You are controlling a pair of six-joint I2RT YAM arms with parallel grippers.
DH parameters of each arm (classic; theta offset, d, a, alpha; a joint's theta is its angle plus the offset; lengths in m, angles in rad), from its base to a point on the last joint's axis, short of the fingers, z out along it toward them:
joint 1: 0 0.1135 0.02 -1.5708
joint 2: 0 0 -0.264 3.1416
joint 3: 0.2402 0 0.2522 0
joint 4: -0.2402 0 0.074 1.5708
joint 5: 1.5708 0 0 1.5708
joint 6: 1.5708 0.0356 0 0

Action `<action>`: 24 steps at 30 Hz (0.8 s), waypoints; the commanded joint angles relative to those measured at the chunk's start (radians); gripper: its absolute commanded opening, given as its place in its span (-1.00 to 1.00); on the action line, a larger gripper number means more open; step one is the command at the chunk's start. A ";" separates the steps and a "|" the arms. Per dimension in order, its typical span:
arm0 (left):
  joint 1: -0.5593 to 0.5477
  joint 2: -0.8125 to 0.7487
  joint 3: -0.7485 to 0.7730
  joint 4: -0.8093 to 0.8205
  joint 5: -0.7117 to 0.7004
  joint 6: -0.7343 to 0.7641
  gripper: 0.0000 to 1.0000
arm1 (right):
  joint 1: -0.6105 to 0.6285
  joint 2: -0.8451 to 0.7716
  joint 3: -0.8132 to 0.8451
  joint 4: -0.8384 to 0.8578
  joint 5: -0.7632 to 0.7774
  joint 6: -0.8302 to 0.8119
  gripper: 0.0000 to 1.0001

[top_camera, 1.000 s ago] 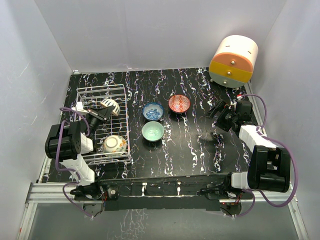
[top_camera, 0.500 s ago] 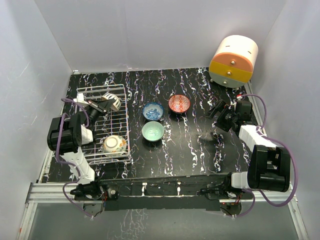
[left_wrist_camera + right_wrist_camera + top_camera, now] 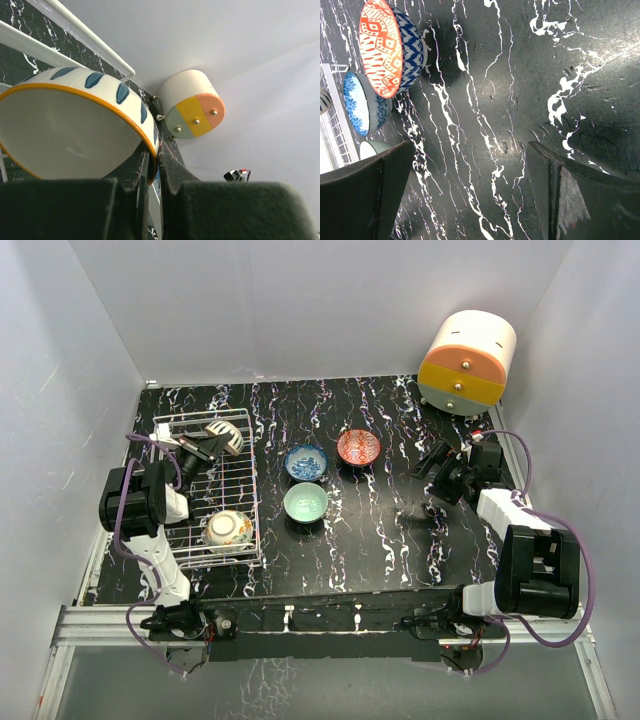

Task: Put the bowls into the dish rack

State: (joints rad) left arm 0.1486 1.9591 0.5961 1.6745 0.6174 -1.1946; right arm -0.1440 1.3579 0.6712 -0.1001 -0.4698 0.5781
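Taking the dish rack (image 3: 250,480) as my mark: its far end is taken by the cream bowl (image 3: 226,434) pinched in my left gripper (image 3: 210,445), its near end by the yellow bowl (image 3: 229,529); I see bare grid between them. My left arm (image 3: 135,505) blocks the rack's left side. Just right of it stand the blue bowl (image 3: 305,462) and mint bowl (image 3: 305,502), the red bowl (image 3: 358,447) further right; beyond those the table (image 3: 390,540) lies open up to my right gripper (image 3: 438,464), spread wide.
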 commanded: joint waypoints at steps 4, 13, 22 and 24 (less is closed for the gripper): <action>0.001 0.004 -0.137 0.090 -0.009 0.058 -1.00 | 0.001 0.000 0.024 0.058 0.000 -0.006 0.97; 0.012 0.026 -0.189 0.100 -0.020 0.069 -0.87 | 0.001 -0.005 0.017 0.060 -0.007 -0.004 0.97; 0.023 -0.103 -0.181 -0.163 -0.042 0.159 -0.46 | 0.001 -0.013 0.019 0.061 -0.012 0.003 0.97; 0.027 -0.133 -0.183 -0.211 -0.053 0.172 -0.41 | 0.001 -0.015 0.020 0.060 -0.016 0.005 0.97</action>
State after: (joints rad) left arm 0.1547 1.9156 0.4114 1.5784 0.6197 -1.0966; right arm -0.1440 1.3651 0.6712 -0.0998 -0.4709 0.5789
